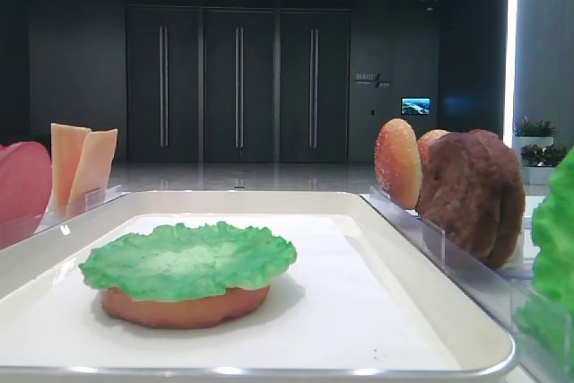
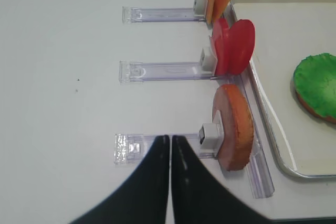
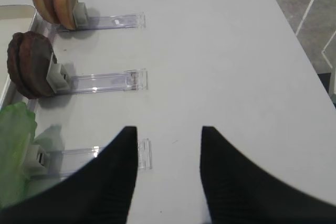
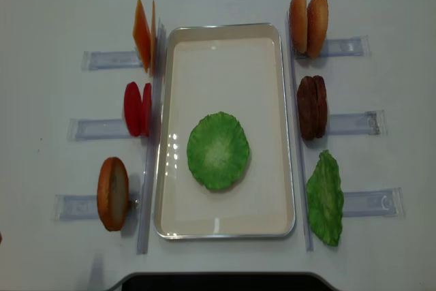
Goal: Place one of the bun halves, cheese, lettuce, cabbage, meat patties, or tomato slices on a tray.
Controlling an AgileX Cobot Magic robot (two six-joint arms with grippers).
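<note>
Right pincer (image 3: 168, 174) parted over white table (image 3: 220, 66).

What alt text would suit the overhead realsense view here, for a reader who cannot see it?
A cream tray sits mid-table holding a flat green lettuce leaf. Clear racks on its left hold cheese slices, tomato slices and a bun half; on its right, two bun halves, meat patties and leafy greens.
</note>
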